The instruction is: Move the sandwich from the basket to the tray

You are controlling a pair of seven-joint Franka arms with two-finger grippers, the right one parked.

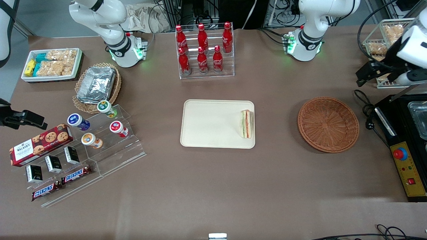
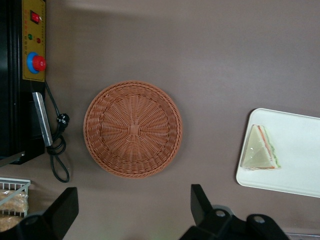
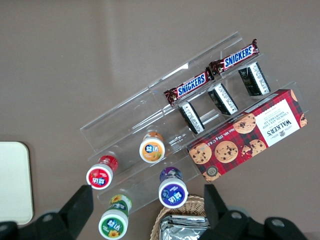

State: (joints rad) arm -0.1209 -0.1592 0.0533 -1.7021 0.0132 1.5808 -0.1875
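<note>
Brown cloth covers the tabletop, the largest thing in view. On it the cream tray lies near the middle, and the sandwich already rests inside it, on its side against the rim at the working arm's end. The reddish wicker basket sits beside the tray, toward the working arm's end, well apart from it and with nothing in it.

The gripper hangs high above the tabletop near the wire basket of snacks, away from both tray and sandwich. Its jaws are spread wide and grip nothing, as the wrist view shows.

Judging by its look, the sandwich is light and soft; a hard squeeze would crush the bread and push out the filling. A gentle hold across the two flat bread faces, near the thick middle of the wedge, would suit it best.

Nothing stands between basket and tray. A black control box with a red button lies near the basket, with a loose black cable just beside it. Cola bottles stand farther from the front camera than the tray.
</note>
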